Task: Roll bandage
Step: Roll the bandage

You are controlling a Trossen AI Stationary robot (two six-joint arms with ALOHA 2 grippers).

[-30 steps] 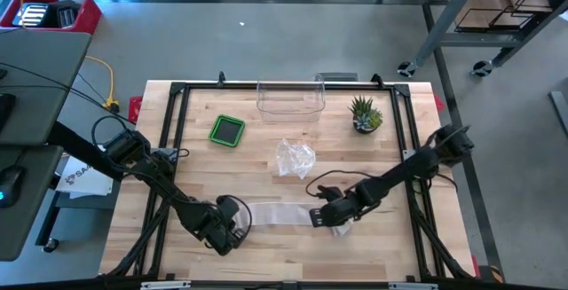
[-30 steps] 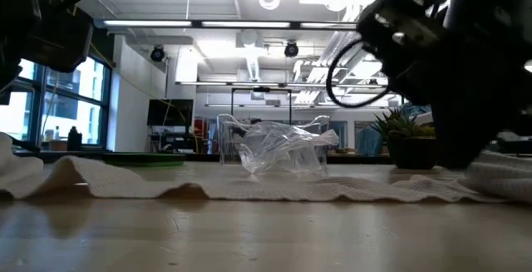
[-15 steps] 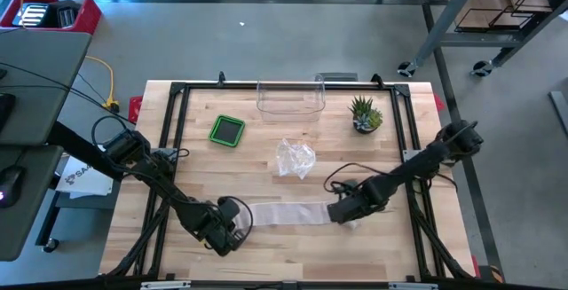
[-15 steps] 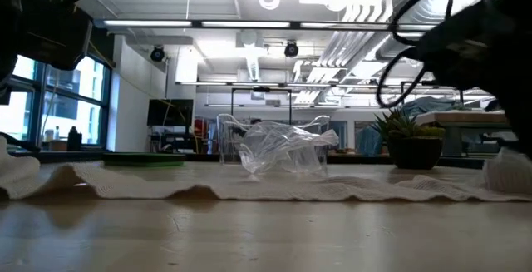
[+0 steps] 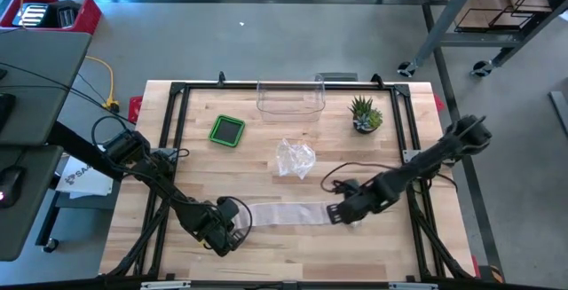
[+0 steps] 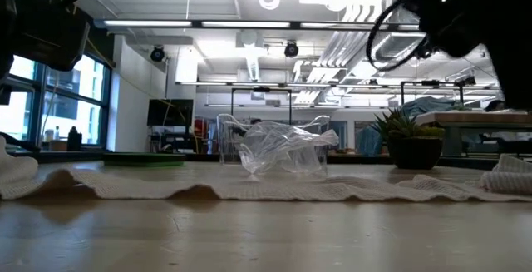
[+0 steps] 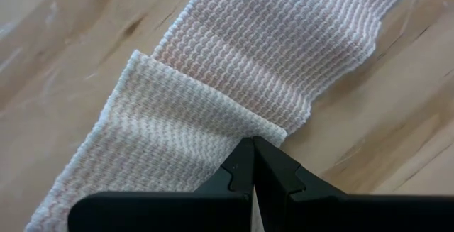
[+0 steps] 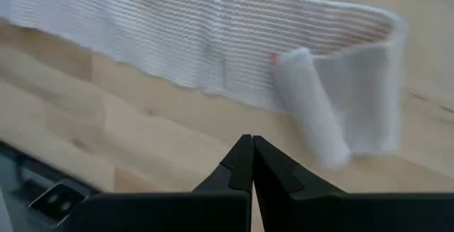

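High view: the bandage (image 5: 286,212) is lying as a flat strip along the 6 o'clock side of the worktop (image 5: 266,126), running between the two hands.
Bandage, right end: it is curling into a small roll (image 8: 312,108), seen in the right wrist view just ahead of the fingertips.
Bandage, left end: it is folding back over itself under the left hand, as the left wrist view shows.
Left hand (image 5: 232,228): it is sitting at about 7 o'clock on the worktop, fingers pressed together; the tips are reaching the edge of the folded bandage, but whether cloth is pinched between them cannot be told.
Right hand (image 5: 335,213): it is moving above the worktop at about 5 o'clock, fingers pressed together, holding nothing, beside the rolled end.
Plastic bag (image 5: 294,158): crumpled and clear, it is lying near the centre of the worktop.
Green container (image 5: 227,130): it is resting at about 10 o'clock.
Clear bin (image 5: 289,98): it is standing at 12 o'clock.
Potted plant (image 5: 365,114): it is standing at about 2 o'clock.
Writing: no brand or label can be read on anything on the worktop.
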